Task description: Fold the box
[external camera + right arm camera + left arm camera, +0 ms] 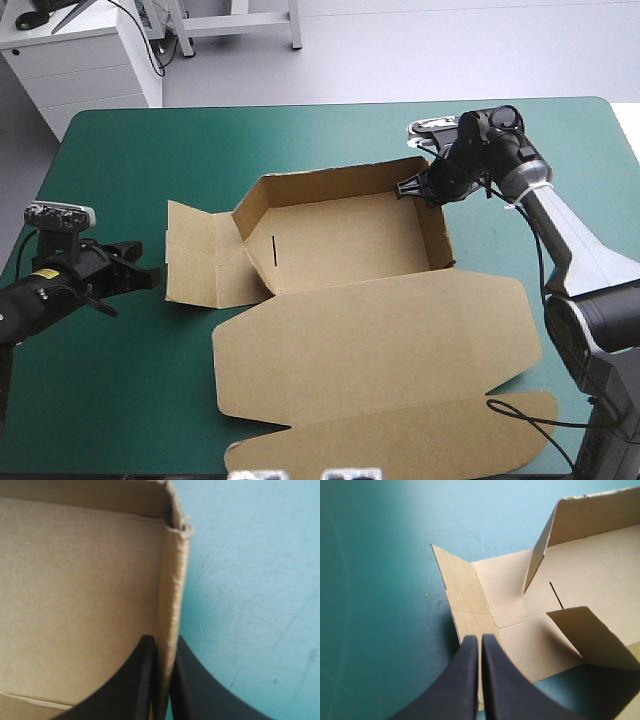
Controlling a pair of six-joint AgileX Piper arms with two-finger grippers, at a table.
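1. The left gripper hangs well above the table toward its left edge. Its fingers are pressed together into one point and hold nothing.
2. Just ahead of that point lies the side flap, its outer part folded up off the teal-green cover. Its long axis runs from far to near, parallel to the table's left edge. The flap lies toward the table's centre from the gripper, its free outer edge facing the fingertips.
3. The box sits at mid-table as an open tray with its far and right walls raised. The left side is not yet up.
4. The lid spreads flat toward the near edge.
5. The right gripper pinches the right wall near the tray's far right corner, one finger inside and one outside.
6. The left arm is much the nearer to the flap, so lifting it probably falls to that arm while the right steadies the tray.
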